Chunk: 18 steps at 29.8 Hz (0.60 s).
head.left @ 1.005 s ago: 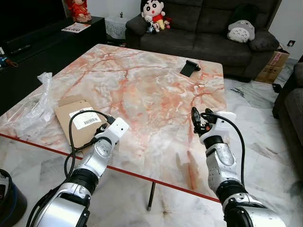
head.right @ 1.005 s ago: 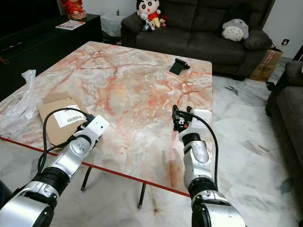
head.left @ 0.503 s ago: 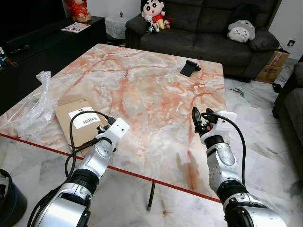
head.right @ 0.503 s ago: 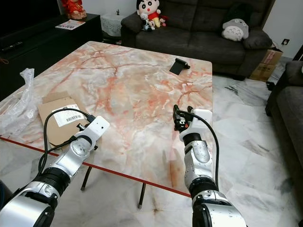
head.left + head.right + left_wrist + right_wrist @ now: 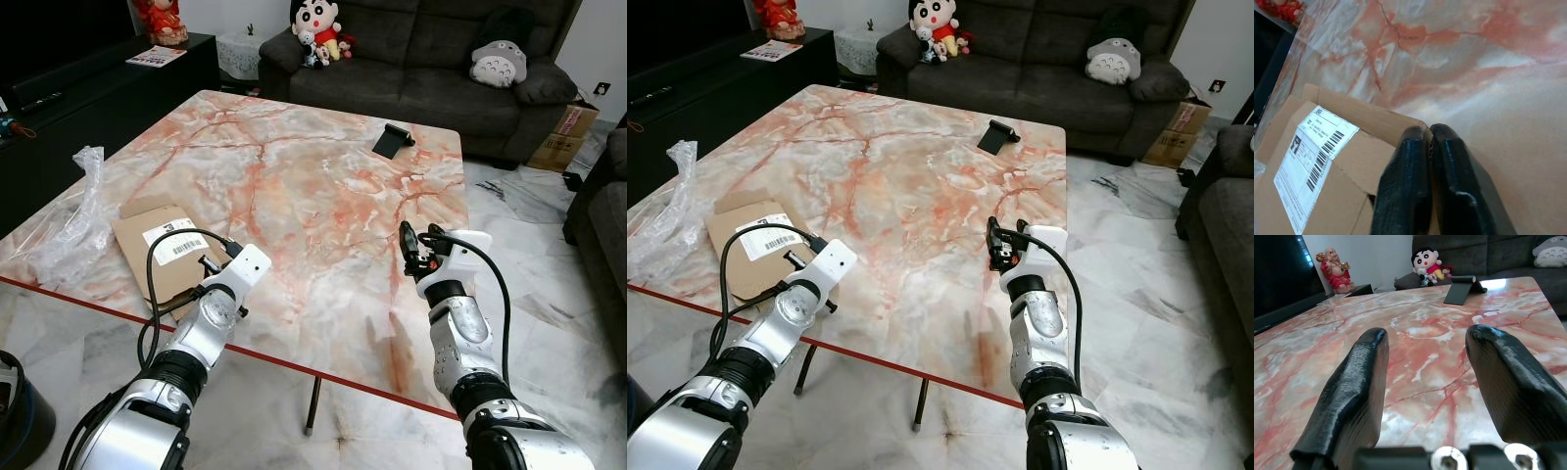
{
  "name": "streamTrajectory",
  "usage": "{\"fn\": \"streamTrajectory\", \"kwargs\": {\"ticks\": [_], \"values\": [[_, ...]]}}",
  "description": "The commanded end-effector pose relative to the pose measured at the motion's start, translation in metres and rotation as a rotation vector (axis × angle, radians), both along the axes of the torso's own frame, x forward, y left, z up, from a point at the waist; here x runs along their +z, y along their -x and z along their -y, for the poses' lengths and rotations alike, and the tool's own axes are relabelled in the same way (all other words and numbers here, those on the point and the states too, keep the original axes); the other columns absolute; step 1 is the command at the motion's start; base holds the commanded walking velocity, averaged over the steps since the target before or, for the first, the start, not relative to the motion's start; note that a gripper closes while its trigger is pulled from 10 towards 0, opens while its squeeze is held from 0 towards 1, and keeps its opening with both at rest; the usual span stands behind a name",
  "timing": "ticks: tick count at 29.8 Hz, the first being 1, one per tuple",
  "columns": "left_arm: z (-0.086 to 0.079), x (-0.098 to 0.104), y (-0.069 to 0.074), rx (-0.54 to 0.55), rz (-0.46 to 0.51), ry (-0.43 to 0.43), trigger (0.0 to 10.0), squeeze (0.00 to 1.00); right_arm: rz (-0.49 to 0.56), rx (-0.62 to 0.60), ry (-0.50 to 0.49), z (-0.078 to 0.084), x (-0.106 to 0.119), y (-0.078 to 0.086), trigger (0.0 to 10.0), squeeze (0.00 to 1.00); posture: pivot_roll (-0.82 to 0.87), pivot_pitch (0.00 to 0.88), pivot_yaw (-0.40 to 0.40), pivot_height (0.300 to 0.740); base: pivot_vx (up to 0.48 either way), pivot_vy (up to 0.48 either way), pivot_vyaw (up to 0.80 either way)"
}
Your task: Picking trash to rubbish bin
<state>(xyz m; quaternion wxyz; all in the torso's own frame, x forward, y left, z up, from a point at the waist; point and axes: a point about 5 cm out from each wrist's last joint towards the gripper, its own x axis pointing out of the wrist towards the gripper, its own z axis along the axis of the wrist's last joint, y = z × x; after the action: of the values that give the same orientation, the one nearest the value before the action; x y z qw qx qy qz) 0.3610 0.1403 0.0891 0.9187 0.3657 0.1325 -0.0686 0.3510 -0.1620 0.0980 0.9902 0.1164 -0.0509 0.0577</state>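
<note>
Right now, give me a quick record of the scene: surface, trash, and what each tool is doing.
surface: marble table
trash: flat cardboard with label, plastic wrap beside it
left tool: shut, tips at the cardboard's corner
right tool: open, holding nothing, above the table
other: black stand at the far edge

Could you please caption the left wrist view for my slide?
Closed left tool at the corner of the flat brown cardboard box on the pink marble table.
</note>
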Motion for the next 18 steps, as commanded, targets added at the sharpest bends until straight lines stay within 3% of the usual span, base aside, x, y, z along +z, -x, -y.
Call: {"fn": "streamTrajectory", "kwargs": {"ticks": [1,5,6,7,10,11,14,16,18], "values": [[0.005,0.004,-0.002,-0.015,0.018,0.003,0.0,0.0,-0.016,-0.005,0.008,0.003,-0.002,0.0,10.0,0.0,0.21,0.0,-0.082,0.74,0.0,0.0,0.0],[0.011,0.009,-0.003,-0.045,0.073,0.015,0.0,0.0,-0.016,-0.005,0.008,0.003,-0.002,0.0,10.0,0.0,0.21,0.0,-0.082,0.74,0.0,0.0,0.0],[0.013,0.013,-0.004,-0.051,0.106,0.024,1.7,0.0,-0.016,-0.005,0.008,0.003,-0.002,0.0,10.0,0.0,0.21,0.0,-0.082,0.74,0.0,0.0,0.0],[0.015,0.017,-0.004,-0.057,0.136,0.028,10.0,0.0,-0.016,-0.006,0.008,0.003,-0.002,0.0,10.0,0.0,0.21,0.0,-0.082,0.74,0.0,0.0,0.0],[0.02,0.026,-0.006,-0.076,0.21,0.06,10.0,0.0,-0.013,-0.007,0.008,0.003,-0.001,0.0,10.0,0.0,0.21,0.0,-0.082,0.74,0.0,0.0,0.0],[0.023,0.035,-0.006,-0.089,0.277,0.082,10.0,0.0,-0.01,-0.008,0.007,0.003,0.0,0.0,10.0,0.0,0.21,0.0,-0.082,0.74,0.0,0.0,0.0],[0.026,0.043,-0.006,-0.098,0.332,0.108,10.0,0.0,-0.003,-0.012,0.006,0.003,0.001,-0.001,10.0,0.0,0.21,0.0,-0.082,0.74,0.0,0.0,0.0],[0.032,0.058,-0.005,-0.12,0.445,0.158,10.0,0.0,0.033,-0.023,-0.002,0.004,0.009,-0.004,10.0,0.0,0.21,0.0,-0.082,0.74,0.0,0.0,0.0],[0.034,0.062,-0.004,-0.132,0.477,0.173,10.0,0.0,0.044,-0.025,-0.004,0.003,0.012,-0.005,10.0,0.0,0.21,0.0,-0.082,0.74,0.0,0.0,0.0]]}}
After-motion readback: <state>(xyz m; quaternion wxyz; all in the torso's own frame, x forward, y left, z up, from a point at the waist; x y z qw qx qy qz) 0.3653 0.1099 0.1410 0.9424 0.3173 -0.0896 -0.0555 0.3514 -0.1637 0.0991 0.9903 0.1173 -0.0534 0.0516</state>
